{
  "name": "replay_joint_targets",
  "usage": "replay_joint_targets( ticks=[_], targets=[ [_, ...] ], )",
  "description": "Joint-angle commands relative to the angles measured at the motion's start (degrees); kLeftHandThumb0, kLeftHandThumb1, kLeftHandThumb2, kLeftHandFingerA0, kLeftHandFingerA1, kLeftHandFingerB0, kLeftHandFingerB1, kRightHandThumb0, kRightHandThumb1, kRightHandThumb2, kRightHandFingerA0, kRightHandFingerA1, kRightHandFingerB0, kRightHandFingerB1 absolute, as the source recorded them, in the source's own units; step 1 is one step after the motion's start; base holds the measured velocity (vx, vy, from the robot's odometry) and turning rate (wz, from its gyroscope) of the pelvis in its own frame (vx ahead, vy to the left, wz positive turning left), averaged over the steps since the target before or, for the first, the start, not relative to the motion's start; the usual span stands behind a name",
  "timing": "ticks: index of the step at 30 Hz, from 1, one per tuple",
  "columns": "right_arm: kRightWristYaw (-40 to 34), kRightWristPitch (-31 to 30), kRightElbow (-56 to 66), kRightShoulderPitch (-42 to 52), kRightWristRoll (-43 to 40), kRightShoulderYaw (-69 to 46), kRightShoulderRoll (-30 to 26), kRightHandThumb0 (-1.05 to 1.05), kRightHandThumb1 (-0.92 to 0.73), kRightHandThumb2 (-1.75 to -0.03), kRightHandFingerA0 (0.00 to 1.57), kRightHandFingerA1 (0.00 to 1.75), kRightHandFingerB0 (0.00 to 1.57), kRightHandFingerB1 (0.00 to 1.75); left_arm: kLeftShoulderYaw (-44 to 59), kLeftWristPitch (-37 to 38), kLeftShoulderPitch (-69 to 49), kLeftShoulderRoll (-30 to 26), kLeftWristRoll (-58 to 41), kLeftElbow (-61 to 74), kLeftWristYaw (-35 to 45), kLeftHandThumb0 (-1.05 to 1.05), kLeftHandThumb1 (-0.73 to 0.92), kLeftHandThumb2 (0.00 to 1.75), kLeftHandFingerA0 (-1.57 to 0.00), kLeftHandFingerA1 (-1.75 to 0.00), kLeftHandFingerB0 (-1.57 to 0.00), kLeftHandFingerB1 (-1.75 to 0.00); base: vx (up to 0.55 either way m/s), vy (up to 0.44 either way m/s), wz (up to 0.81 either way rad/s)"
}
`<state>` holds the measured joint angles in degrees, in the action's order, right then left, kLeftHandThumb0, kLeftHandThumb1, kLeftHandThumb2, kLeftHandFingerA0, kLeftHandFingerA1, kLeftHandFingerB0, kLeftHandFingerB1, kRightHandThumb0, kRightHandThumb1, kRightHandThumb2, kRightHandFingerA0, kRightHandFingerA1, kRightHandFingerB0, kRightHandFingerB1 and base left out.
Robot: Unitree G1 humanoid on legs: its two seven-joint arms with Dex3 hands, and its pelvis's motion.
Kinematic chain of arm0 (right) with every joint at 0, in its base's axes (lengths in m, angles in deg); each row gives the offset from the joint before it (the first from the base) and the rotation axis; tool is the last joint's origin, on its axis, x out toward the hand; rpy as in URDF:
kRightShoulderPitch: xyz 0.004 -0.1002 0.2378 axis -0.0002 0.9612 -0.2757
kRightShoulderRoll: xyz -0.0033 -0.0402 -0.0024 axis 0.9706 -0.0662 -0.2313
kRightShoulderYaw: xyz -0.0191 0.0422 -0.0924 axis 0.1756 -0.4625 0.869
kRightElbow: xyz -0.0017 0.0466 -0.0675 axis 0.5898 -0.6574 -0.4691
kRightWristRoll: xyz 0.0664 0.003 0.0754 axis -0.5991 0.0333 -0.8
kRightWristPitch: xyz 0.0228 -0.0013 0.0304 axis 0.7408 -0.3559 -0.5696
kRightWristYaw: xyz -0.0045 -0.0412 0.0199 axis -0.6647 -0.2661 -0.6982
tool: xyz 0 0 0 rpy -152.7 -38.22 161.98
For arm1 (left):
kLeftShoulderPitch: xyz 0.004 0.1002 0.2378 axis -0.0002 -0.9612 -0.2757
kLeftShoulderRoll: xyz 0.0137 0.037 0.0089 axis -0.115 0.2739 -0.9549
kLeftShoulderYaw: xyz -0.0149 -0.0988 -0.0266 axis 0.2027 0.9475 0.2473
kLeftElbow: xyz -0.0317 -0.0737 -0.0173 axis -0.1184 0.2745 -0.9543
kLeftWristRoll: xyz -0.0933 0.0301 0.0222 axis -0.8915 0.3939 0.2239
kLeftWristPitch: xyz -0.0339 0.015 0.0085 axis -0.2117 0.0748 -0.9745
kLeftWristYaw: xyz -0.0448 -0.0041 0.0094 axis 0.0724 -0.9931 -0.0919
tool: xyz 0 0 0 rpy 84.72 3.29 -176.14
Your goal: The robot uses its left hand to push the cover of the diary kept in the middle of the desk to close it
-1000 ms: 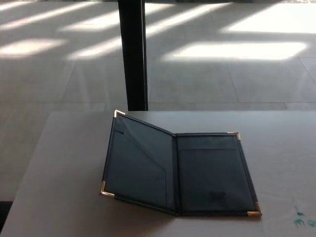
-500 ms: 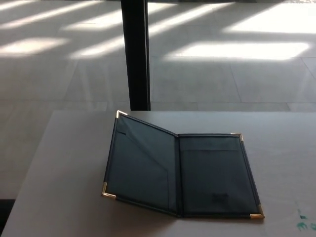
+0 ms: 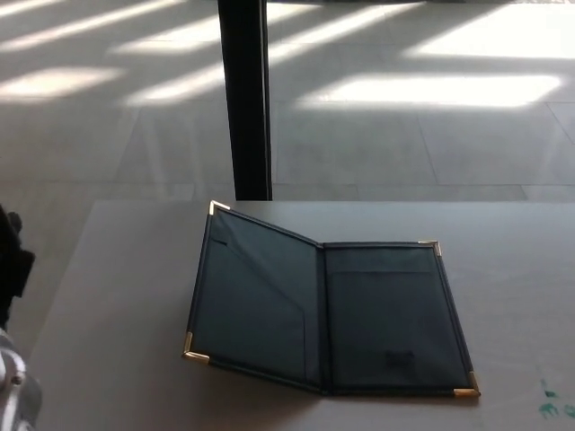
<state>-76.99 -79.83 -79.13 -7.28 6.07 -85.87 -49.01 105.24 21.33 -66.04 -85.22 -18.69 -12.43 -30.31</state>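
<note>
Dark leather-look diary (image 3: 323, 314) lies open in the middle of the desk (image 3: 126, 296), its left cover (image 3: 252, 301) tilted up, its right cover flat; left hand (image 3: 13, 260) shows only as a dark sliver at the desk's left edge, its grasp impossible to tell; right hand unseen; closing not yet begun.

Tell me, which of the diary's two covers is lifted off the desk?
The left cover. It tilts up from the spine, its far gold corner raised, while the right cover lies flat on the desk. It is also the cover nearer the left hand.
</note>
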Motion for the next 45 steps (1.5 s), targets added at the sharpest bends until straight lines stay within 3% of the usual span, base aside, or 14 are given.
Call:
replay_joint_targets(
  ticks=[1, 4, 12, 14, 19, 20, 23, 28, 30, 36, 37, 40, 42, 45],
  targets=[
    [-0.05, -2.10, 0.74, 0.65, -2.73, -0.92, -0.43, -0.85, -0.73, -1.14, 0.59, 0.80, 0.42, 0.62, -5.87, -4.46, -1.65, 4.42, 1.35, 2.92, -0.69, -0.83, 0.82, 1.09, -0.33, -0.52, -0.31, -0.51, 0.00, 0.000, 0.00],
    [-0.16, -1.64, 0.40, 0.70, -2.96, -0.84, -0.43, -0.90, -0.92, -0.70, 0.58, 0.81, 0.46, 0.57, -6.91, -5.46, -3.64, 9.10, -0.52, 3.21, -1.61, -0.86, 0.92, 0.78, -0.32, -0.46, -0.27, -0.43, 0.00, 0.000, 0.00],
    [-0.50, -1.61, 0.41, 0.78, -3.19, -0.21, -0.57, -0.86, -0.74, -1.15, 0.59, 0.80, 0.42, 0.62, -11.82, -6.92, -10.21, 8.79, 1.62, 4.17, 0.51, -0.73, 0.82, 1.24, -0.33, -0.57, -0.14, -0.47, 0.00, 0.000, 0.00],
    [-0.32, -2.19, 1.03, 1.01, -3.85, -0.45, -0.28, -0.91, -0.92, -0.71, 0.59, 0.82, 0.44, 0.58, -11.47, -6.91, -10.14, 8.68, 1.54, 4.35, 0.12, -0.85, 0.92, 0.81, -0.37, -0.46, -0.28, -0.43, 0.00, 0.000, 0.00],
    [-1.10, -1.96, 1.45, 1.47, -3.48, -0.12, 0.08, -0.91, -0.92, -0.72, 0.60, 0.83, 0.45, 0.57, -10.45, -8.03, -9.29, 8.62, 1.81, 5.12, -1.17, -0.88, 0.92, 0.80, -0.39, -0.45, -0.31, -0.43, 0.00, 0.000, 0.00],
    [-1.43, -2.04, 1.79, 1.57, -3.36, -0.05, 0.19, -0.91, -0.92, -0.72, 0.60, 0.82, 0.45, 0.57, -10.07, -8.22, -9.05, 8.79, 1.77, 5.16, -1.68, -0.78, 0.80, 1.23, -0.36, -0.56, -0.18, -0.47, 0.00, 0.000, 0.00],
    [-1.45, -1.94, 1.96, 1.98, -3.35, 0.17, 0.29, -0.91, -0.92, -0.72, 0.59, 0.81, 0.46, 0.58, -9.20, -5.43, -8.48, 8.51, 2.43, 3.87, -2.22, -0.89, 0.91, 0.75, -0.37, -0.47, -0.31, -0.44, 0.00, 0.000, 0.00],
    [-0.78, -1.80, 1.73, 2.10, -4.00, 0.08, 0.12, -0.85, -0.74, -1.16, 0.55, 0.79, 0.42, 0.64, -8.74, -5.82, -8.16, 8.80, 3.22, 3.68, -3.39, -0.73, 0.72, 1.19, -0.30, -0.57, -0.03, -0.44, 0.00, 0.000, 0.00],
    [-0.91, -1.71, 1.41, 1.91, -4.24, -0.08, 0.16, -0.92, -0.92, -0.71, 0.59, 0.80, 0.46, 0.58, -8.84, -9.18, -8.58, 9.86, 3.52, 4.52, -4.96, -0.85, 0.92, 0.77, -0.27, -0.44, -0.15, -0.38, 0.00, 0.000, 0.00],
    [-1.98, -2.65, 3.25, 1.67, -4.42, 0.21, 0.73, -0.91, -0.92, -0.72, 0.59, 0.83, 0.45, 0.60, -9.03, -20.74, -10.01, 13.85, 1.35, 7.30, -6.76, -0.87, 0.92, 0.78, -0.13, -0.47, -0.20, -0.45, 0.00, 0.000, 0.00],
    [-2.26, -2.87, 3.22, 1.24, -4.47, 0.08, 0.53, -0.92, -0.92, -0.72, 0.60, 0.82, 0.45, 0.60, -9.44, -23.77, -10.19, 13.64, -1.03, 7.21, -4.27, -0.39, 0.49, 1.13, 0.00, -0.52, -0.01, -0.50, 0.00, 0.000, 0.00],
    [-2.26, -3.25, 4.15, 1.28, -4.56, 0.07, 0.38, -0.91, -0.92, -0.72, 0.59, 0.82, 0.45, 0.60, -9.45, -26.43, -9.78, 14.08, -2.96, 7.08, -3.21, -0.89, 0.92, 0.81, -0.18, -0.52, -0.11, -0.44, 0.00, 0.000, 0.00],
    [-2.46, -3.72, 4.60, 1.28, -4.72, -0.03, 0.49, -0.91, -0.92, -0.72, 0.60, 0.82, 0.45, 0.59, -8.81, -28.31, -9.31, 15.03, -4.64, 6.96, -3.49, -0.38, 0.52, 1.14, 0.00, -0.52, -0.01, -0.51, 0.00, 0.000, 0.00],
    [-2.68, -4.70, 3.96, 0.25, -5.26, -0.26, 0.33, -0.91, -0.92, -0.72, 0.62, 0.83, 0.45, 0.57, -6.52, -32.59, -9.05, 18.50, -9.32, 6.29, -5.07, -0.90, 0.83, 1.19, 0.00, -0.48, -0.12, -0.41, 0.00, 0.000, 0.00]
  ],
)
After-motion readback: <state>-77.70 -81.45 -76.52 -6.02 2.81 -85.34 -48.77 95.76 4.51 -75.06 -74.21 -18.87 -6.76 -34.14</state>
